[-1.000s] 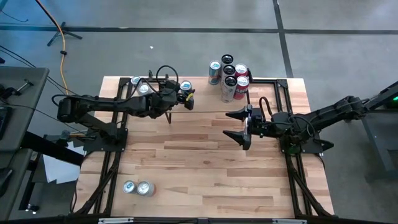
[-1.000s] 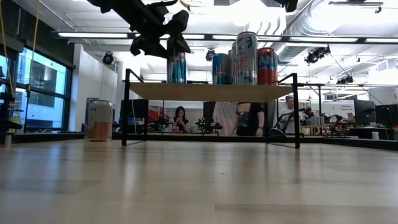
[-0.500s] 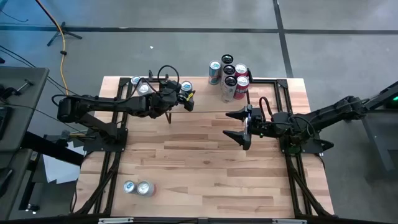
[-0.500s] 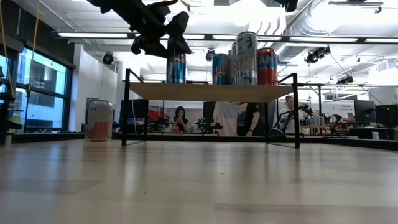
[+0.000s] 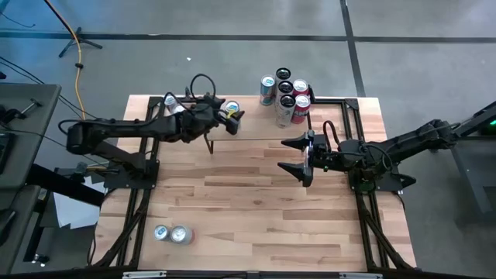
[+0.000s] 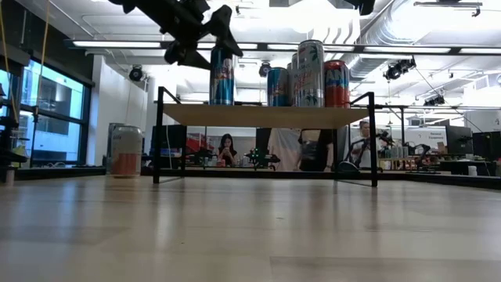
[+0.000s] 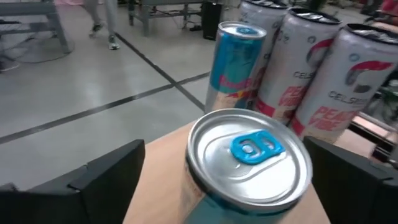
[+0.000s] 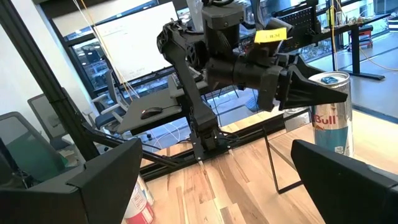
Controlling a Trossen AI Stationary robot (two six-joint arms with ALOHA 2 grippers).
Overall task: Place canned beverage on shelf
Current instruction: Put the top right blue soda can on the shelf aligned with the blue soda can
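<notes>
Now wide — left gripper [image 5: 230, 118] off can [image 6: 222, 75], prev. clamped.

We see our left arm stretched across the far side of the desk, its dark two-finger left gripper [image 5: 226, 118] raised high with the fingers spread apart. Our right arm reaches in from the opposite side, held level toward the middle, and its dark two-finger right gripper [image 5: 297, 157] stands wide open, holding nothing.
</notes>
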